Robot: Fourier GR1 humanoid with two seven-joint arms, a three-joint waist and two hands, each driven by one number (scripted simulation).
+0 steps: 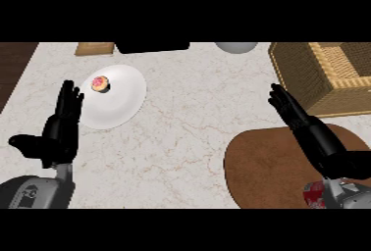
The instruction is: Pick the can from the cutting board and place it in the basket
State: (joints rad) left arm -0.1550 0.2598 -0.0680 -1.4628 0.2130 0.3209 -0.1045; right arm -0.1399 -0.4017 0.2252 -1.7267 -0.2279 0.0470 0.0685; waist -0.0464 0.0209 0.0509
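Note:
A red and white can [314, 194] stands at the near right of the round brown cutting board [264, 169], mostly hidden behind my right wrist. My right hand [313, 135] is over the board's far part with its fingers straight, pointing away toward the wicker basket [330, 73] at the far right; it holds nothing. At the left, my left hand [59, 131] rests open over the counter, fingers up, beside the plate.
A white plate [119, 100] with a small pink-iced pastry [100, 84] lies at the left. Along the far edge are a wooden block [95, 48], a black object [152, 47] and a grey bowl [235, 47]. Dark wood borders the counter at the left.

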